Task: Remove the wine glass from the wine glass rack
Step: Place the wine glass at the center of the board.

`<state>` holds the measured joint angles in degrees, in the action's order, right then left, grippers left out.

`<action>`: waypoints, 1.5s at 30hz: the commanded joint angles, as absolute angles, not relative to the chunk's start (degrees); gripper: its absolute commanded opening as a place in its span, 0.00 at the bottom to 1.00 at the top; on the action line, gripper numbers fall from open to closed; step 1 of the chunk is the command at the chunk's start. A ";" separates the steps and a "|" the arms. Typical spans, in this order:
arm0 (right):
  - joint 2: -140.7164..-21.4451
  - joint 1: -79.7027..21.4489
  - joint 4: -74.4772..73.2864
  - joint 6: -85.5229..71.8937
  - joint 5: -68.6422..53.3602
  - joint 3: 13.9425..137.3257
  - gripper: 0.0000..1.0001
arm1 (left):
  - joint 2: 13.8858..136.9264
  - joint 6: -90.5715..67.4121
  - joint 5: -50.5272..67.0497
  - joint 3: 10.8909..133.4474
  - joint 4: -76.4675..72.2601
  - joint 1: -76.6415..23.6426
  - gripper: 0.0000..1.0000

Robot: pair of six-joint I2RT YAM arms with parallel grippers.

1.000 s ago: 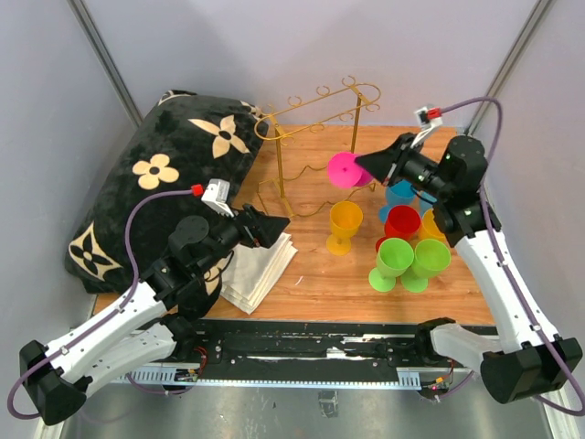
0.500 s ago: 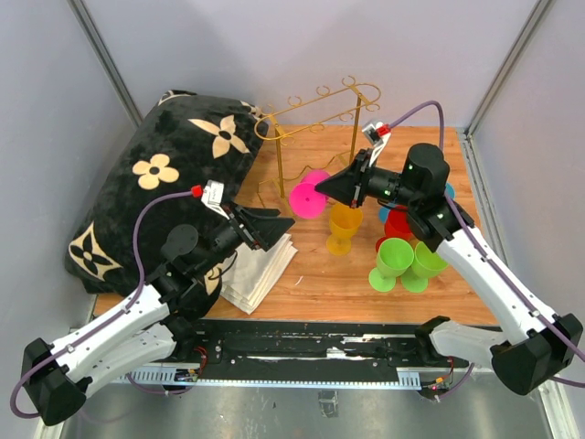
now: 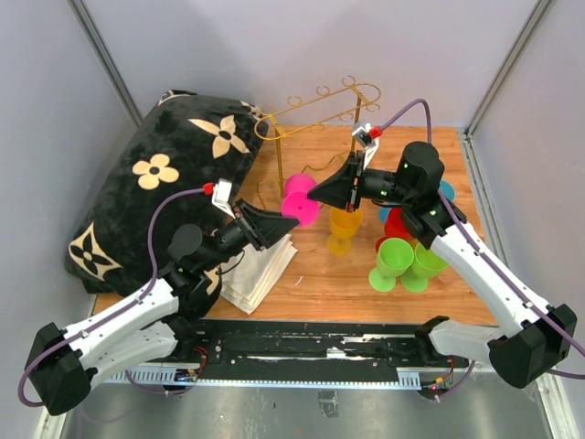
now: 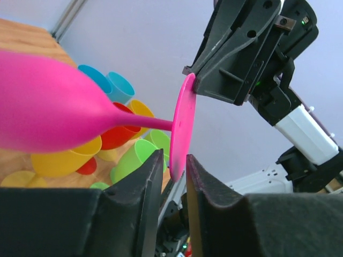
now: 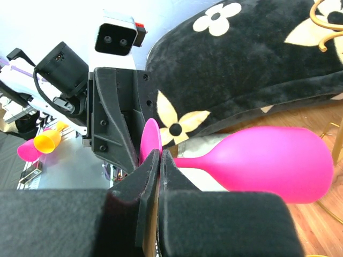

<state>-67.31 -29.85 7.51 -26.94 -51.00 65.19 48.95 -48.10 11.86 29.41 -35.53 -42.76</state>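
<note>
right pincer (image 5: 159, 159): clamped tight on the foot of the pink wine glass (image 3: 300, 196) | left pincer (image 4: 174, 160): jaws a little apart, straddling that same foot's rim, not pinching it afaict | glass: sideways in mid-air between both arms, off the hooks, just beside the gold wine glass rack (image 3: 274, 128), above the worktop (image 3: 311, 274)

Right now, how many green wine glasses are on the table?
2. Both stand side by side near the table's front right: the left green glass, the right green glass. The right arm may hide another.
</note>
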 commanded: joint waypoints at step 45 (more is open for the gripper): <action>-78.56 -28.39 -26.78 -11.29 -73.51 80.25 0.61 | 32.52 9.00 47.33 27.23 -6.77 -42.37 0.00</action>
